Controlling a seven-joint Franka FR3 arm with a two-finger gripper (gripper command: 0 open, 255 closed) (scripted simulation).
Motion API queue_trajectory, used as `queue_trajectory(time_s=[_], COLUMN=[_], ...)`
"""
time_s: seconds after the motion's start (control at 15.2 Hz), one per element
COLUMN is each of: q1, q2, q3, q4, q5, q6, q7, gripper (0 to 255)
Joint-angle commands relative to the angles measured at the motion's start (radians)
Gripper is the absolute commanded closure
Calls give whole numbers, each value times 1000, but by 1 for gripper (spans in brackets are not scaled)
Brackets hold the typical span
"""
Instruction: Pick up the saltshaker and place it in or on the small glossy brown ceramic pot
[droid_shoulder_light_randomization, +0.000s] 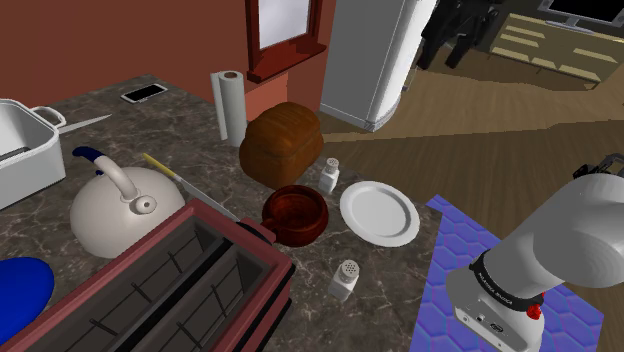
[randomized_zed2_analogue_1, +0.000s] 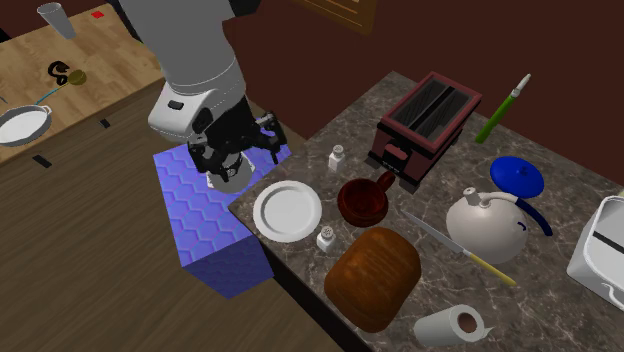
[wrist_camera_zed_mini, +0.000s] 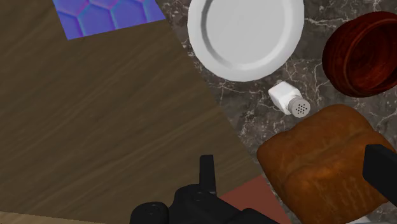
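Two white shakers stand on the dark marble counter. One shaker (droid_shoulder_light_randomization: 330, 175) (randomized_zed2_analogue_1: 326, 237) (wrist_camera_zed_mini: 289, 100) stands between the white plate, the bread loaf and the pot. The other shaker (droid_shoulder_light_randomization: 345, 278) (randomized_zed2_analogue_1: 337, 157) stands near the toaster's end. The glossy brown pot (droid_shoulder_light_randomization: 296, 213) (randomized_zed2_analogue_1: 363, 199) (wrist_camera_zed_mini: 362, 54) sits upright and empty beside the plate. My gripper (randomized_zed2_analogue_1: 262, 140) (wrist_camera_zed_mini: 291, 159) hangs high over the counter's edge near the stand. It is open with nothing between its fingers (wrist_camera_zed_mini: 207, 172), well short of both shakers.
A white plate (droid_shoulder_light_randomization: 380, 212) (wrist_camera_zed_mini: 245, 35) lies by the counter edge. A brown bread loaf (droid_shoulder_light_randomization: 283, 142) (wrist_camera_zed_mini: 324, 165), a red toaster (droid_shoulder_light_randomization: 190, 290), a white kettle (droid_shoulder_light_randomization: 120, 210), a yellow-handled knife (droid_shoulder_light_randomization: 185, 185) and a paper roll (droid_shoulder_light_randomization: 230, 105) crowd the counter. Wooden floor lies beyond the edge.
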Motion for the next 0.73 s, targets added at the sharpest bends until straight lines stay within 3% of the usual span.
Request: queue_trajectory(time_s=[0.0, 0.66], q1=[0, 20], q2=[0, 195], q3=[0, 150], q4=[0, -109], q5=[0, 26], q6=[0, 259], q7=[0, 140], gripper=[0, 0])
